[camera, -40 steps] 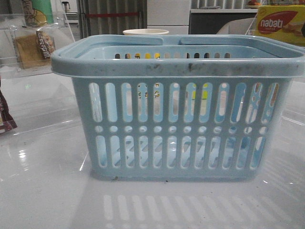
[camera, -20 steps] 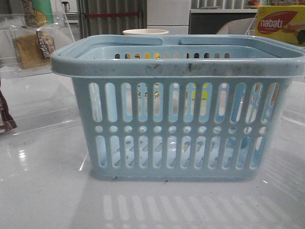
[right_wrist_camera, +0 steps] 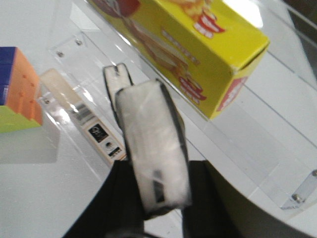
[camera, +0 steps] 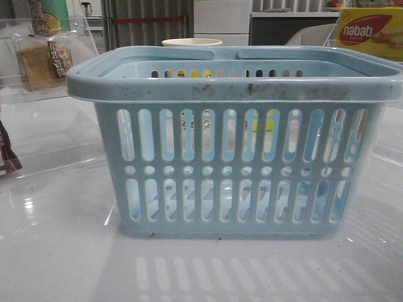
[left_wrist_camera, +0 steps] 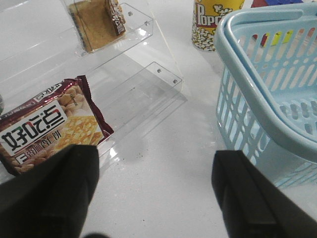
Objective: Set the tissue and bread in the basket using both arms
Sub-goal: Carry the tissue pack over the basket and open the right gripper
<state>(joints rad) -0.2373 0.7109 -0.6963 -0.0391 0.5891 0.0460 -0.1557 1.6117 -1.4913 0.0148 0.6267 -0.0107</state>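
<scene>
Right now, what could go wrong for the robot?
The right gripper pinches the tissue pack only at its lower end, so it might slip out or tilt before reaching the basket.

The left gripper is open and empty, closer to the maroon snack packet than to the bread on the clear acrylic shelf. It might grab the wrong packet or bump the shelf.
</scene>
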